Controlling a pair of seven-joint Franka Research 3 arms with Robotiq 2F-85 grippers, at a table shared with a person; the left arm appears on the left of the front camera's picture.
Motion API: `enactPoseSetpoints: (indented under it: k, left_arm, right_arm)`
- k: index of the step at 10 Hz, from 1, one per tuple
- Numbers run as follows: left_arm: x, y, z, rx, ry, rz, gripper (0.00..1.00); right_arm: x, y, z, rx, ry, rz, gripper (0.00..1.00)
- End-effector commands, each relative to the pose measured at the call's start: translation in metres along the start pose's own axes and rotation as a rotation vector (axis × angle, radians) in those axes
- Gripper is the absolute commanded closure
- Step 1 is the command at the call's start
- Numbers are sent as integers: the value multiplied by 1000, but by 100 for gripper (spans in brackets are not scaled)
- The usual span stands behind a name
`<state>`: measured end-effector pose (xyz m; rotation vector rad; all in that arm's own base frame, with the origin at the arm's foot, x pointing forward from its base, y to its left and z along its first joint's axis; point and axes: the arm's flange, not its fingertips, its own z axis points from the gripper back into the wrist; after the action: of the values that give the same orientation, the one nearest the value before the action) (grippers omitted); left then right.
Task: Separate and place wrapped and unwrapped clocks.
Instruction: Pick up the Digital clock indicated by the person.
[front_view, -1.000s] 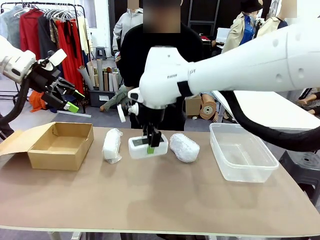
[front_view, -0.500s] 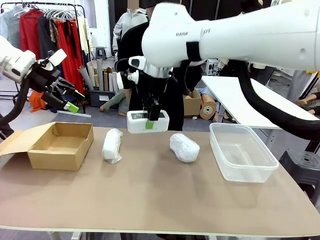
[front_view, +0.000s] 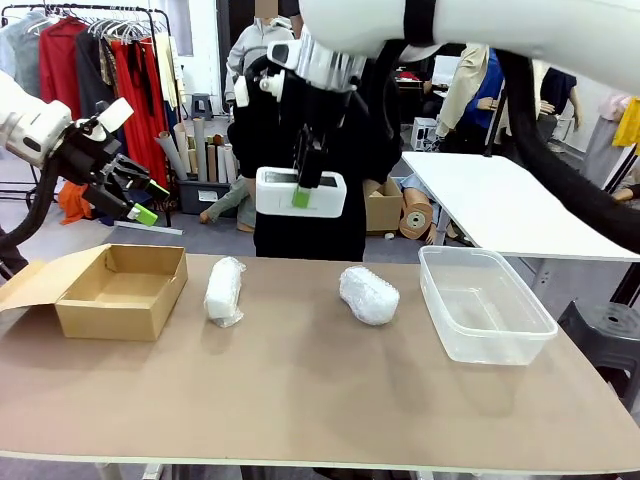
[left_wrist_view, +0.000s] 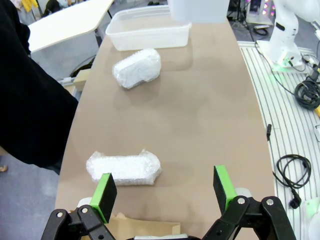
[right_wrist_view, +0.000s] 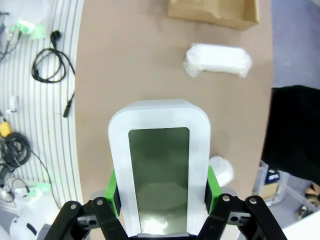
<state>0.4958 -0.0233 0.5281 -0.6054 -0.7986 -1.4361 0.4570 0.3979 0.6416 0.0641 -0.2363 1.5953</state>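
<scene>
Looking from the near edge, the table (front_view: 300, 400) is bare up to a row across its middle. The cardboard box (front_view: 125, 290) sits at 9 o'clock, then the left wrapped lump (front_view: 224, 290), the right wrapped lump (front_view: 368, 294) and the clear tub (front_view: 485, 305) at 3 o'clock.

In the right wrist view the right wrapped lump is mostly hidden behind the bare clock (right_wrist_view: 159, 165), with only a corner peeking out at 4 o'clock. The box is cut off by the top edge there.

The left gripper (front_view: 148, 200) hangs at 9 o'clock above the box, jaws spread wide with nothing between them. Its own view catches just a sliver of box at 6 o'clock.

The right gripper (front_view: 303, 195) is clamped on the bare clock across its short width, a green pad on each long side.

A second ago that clock was already held above the table between the two lumps. Now it rides high at 12 o'clock, over the far edge, in front of the person (front_view: 300, 235) in black. The lumps, box, tub and left arm have not shifted.

The clock's long axis runs level from 9 to 3 in the front view, with the screen facing up at the wrist camera. The left wrapped lump lies with its long axis from 6 to 12.
</scene>
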Motion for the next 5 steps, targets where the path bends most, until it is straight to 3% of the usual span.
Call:
enactPoseSetpoints:
  k: [1, 5]
  left_arm:
    - [1, 0, 1, 1, -1, -2, 0]
    - [1, 0, 1, 1, -1, -2, 0]
  right_arm:
    - [-1, 3, 20, -38, -10, -50, 100]
    - [-5, 9, 38, -97, -4, -69, 100]
